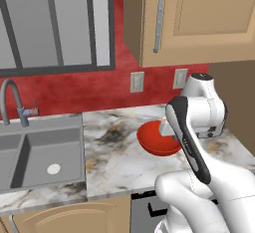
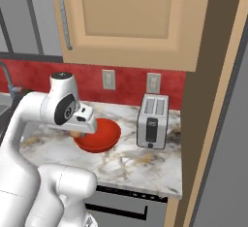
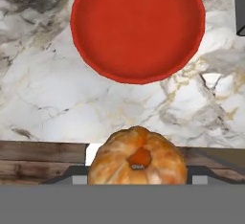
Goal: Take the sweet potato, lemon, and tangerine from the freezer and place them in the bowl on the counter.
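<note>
Item: tangerine (image 3: pixel 138 158). In the hand view I am seeing it sitting right at the gripper (image 3: pixel 138 179), pinched between the fingers, its orange skin and small stem dimple facing the camera. The jaws are standing only as far apart as the fruit is wide, closed against its sides.

Item: bowl (image 3: pixel 138 27). I am looking at it red and round, lying ahead of the held fruit on the counter (image 3: pixel 43 98), apart from it, with a strip of marble showing between the two. In the left base view the bowl (image 1: pixel 159 140) is resting just beside the arm's wrist; in the right base view the bowl (image 2: pixel 99 135) is sitting under the hand, with a toaster (image 2: pixel 153 121) standing near it on the counter (image 2: pixel 140 165).

Item: sink (image 1: pixel 40 150). I am noting it set into the counter (image 1: pixel 114 152), well apart from the bowl.
</note>
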